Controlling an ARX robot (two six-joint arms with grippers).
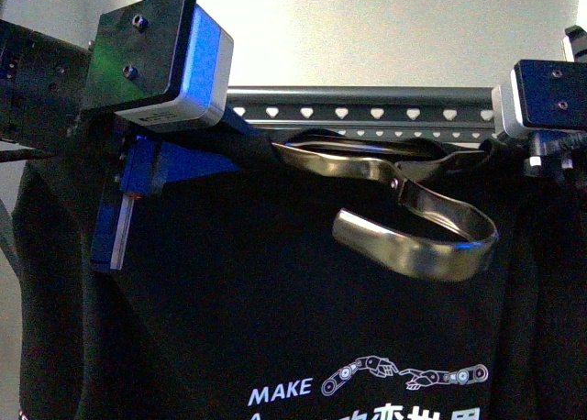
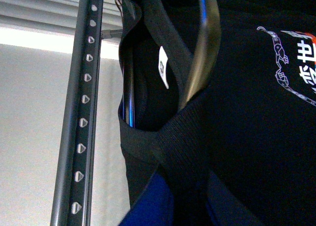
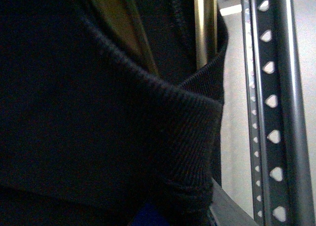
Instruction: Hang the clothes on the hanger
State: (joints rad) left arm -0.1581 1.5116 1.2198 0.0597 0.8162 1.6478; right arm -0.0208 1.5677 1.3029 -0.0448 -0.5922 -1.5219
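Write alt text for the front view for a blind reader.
A black T-shirt with white MAKE lettering and a robot-arm graphic fills the frame, its metal hanger hook curling below the collar. Behind runs a grey rack rail with heart-shaped holes; the left arm and right arm sit at the upper corners.

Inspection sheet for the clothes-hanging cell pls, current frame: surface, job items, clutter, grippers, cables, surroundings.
Surface: nothing seen.
Job's things: black T-shirt on shiny hanger. Its hook droops forward below the rack rail and is not on it.
Clutter: nothing seen.
Grippers: left gripper and right gripper are each buried in shirt fabric on either side of the neck opening; whether they are open or shut is hidden.
Cables: nothing seen.
Surroundings: pale wall behind the rack.
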